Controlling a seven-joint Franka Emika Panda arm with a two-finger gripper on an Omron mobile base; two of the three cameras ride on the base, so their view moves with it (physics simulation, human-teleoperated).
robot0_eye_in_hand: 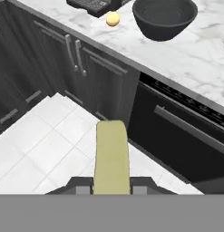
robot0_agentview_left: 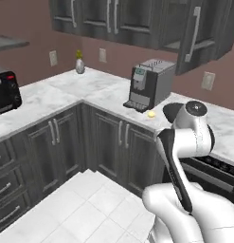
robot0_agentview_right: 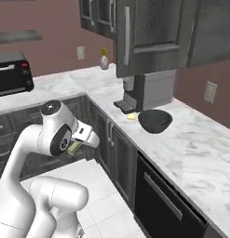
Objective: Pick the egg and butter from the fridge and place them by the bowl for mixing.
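Above the floor, gripper (robot0_eye_in_hand: 112,189): clamped on the butter (robot0_eye_in_hand: 112,156), which stuck out past the fingertips.
Egg (robot0_eye_in_hand: 113,19): on the counter (robot0_eye_in_hand: 195,59), near its front edge, beside the bowl (robot0_eye_in_hand: 164,18).

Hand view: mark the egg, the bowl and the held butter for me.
Small yellow-orange ball egg (robot0_eye_in_hand: 113,19): hand view, its middle.
Deep matte black round bowl (robot0_eye_in_hand: 165,25): hand view, front outer wall.
Thin olive-yellow stick of butter (robot0_eye_in_hand: 112,156): hand view, mid-length of its face.

Both base views look down across the corner counter (robot0_agentview_left: 52,95); the hand view faces its front edge.
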